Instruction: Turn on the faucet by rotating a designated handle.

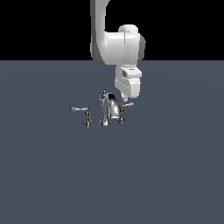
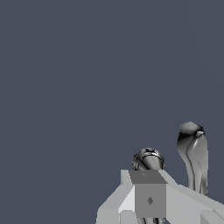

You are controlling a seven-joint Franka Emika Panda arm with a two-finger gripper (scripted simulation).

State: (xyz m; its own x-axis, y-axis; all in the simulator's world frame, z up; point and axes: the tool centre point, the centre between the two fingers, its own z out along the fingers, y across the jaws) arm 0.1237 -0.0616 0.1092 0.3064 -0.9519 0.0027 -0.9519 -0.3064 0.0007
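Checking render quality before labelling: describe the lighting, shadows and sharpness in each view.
Exterior view: flat even light, no cast shadows on the grey floor, black backdrop above; the small chrome three-piece faucet shows mirror-like highlights, coarse and pixelated. Wrist view: sharp, no blur; the grey tool is flat-shaded, with chrome reflections behind.

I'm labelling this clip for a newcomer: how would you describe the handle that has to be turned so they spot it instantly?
Find the small chrome faucet on the grey floor below the white arm. The handle is the lever on the exterior view's right of the arched spout, just under the gripper. Its arm tilts slightly up and points right; its twin lies level, pointing left.
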